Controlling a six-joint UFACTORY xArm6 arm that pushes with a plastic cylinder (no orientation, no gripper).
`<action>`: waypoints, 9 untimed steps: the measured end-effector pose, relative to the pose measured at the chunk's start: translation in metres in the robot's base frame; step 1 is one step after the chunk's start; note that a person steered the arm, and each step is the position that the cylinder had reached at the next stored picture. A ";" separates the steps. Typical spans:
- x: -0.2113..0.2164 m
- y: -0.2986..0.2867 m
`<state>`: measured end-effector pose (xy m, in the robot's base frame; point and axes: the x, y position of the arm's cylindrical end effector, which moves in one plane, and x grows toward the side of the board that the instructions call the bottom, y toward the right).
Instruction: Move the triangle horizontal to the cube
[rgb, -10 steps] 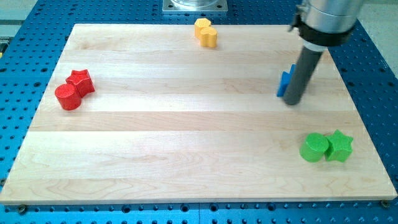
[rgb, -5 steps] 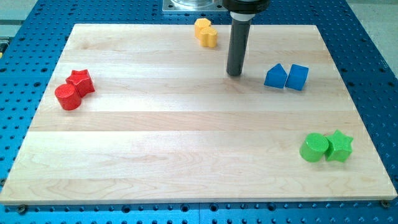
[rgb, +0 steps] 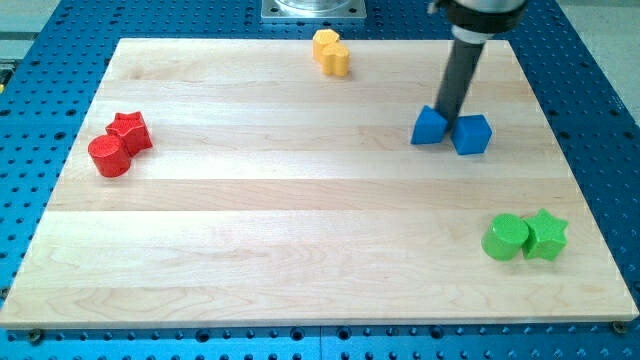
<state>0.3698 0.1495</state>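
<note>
No claw on this arm, just a dark rod, so nothing opens, closes or grips; my tip (rgb: 451, 116) is down on the table (rgb: 300, 230), sitting right at the top edge of the gap between the two blue blocks. Blue triangle (rgb: 430, 127) is just to the view's lower left of my tip and looks to be touching it or nearly so; cannot tell contact for certain. Blue cube (rgb: 471, 134) is just to the view's lower right of my tip, close beside the triangle, a slim gap or light contact between them, cannot tell which. Triangle and cube sit roughly side by side, cube a touch lower in the view. No containers on the table. Farther out: yellow blocks (rgb: 331, 51), two pressed together, up and to the view's left of my tip near the table's top edge. Green cylinder (rgb: 505, 238) and green star (rgb: 546, 235) touching, well below my tip toward the view's right. Red star (rgb: 130, 131) and red cylinder (rgb: 109, 155) touching, far off at the view's left.
</note>
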 end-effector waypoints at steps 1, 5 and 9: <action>0.005 -0.027; -0.034 0.122; 0.090 0.173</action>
